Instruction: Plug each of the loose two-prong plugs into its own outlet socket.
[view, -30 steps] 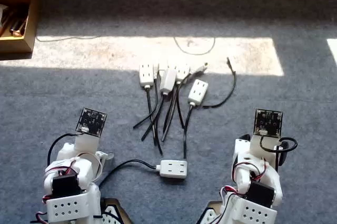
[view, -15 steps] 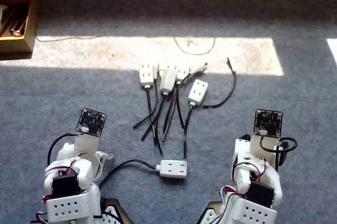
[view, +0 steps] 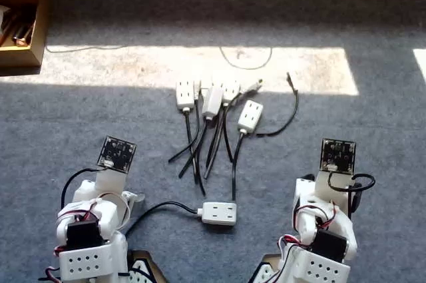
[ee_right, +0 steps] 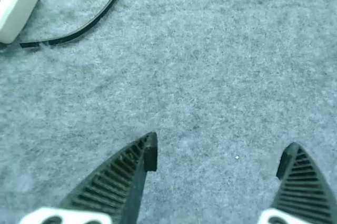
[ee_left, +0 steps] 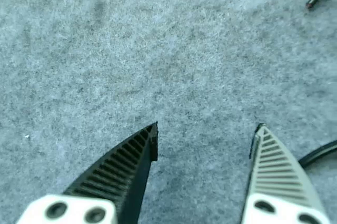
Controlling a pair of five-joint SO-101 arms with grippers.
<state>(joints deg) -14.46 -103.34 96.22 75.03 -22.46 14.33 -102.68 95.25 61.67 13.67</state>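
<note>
Left gripper: the left gripper (ee_left: 206,127) hangs over bare carpet (view: 100,116) with its jaws apart and nothing between them. Its arm sits at the lower left of the high view.
Right gripper: the right gripper (ee_right: 221,145) also has its jaws spread and empty. Its arm is at the lower right.
Outlet blocks: four white outlet blocks (view: 213,101) are bunched in the centre of the high view at the edge of the sunlit strip, some touching. A fifth block (view: 219,213) lies alone at lower centre, between the two arms.
Plugs: I take the small pale end (view: 256,85) and the dark tip (view: 289,78), just upper right of the bunch, to be loose plugs. They are too small for me to make out prongs.
Cords: the black cords (view: 200,150) cross one another below the bunch.
Risk, tangle: pulling one plug could drag its neighbours along, since the cords overlap and nothing holds the blocks down.
Risk, sliding: a block would likely skid on the carpet under a push unless the other gripper braces it.
Risk, alignment: prongs held slightly tilted or rotated would jam against the socket face instead of entering.
Risk, wrong pairing: with the blocks packed so close, two plugs could end up in the same block.
Risk, grasp: a grip on the cord instead of the plug body would let the plug flop.
</note>
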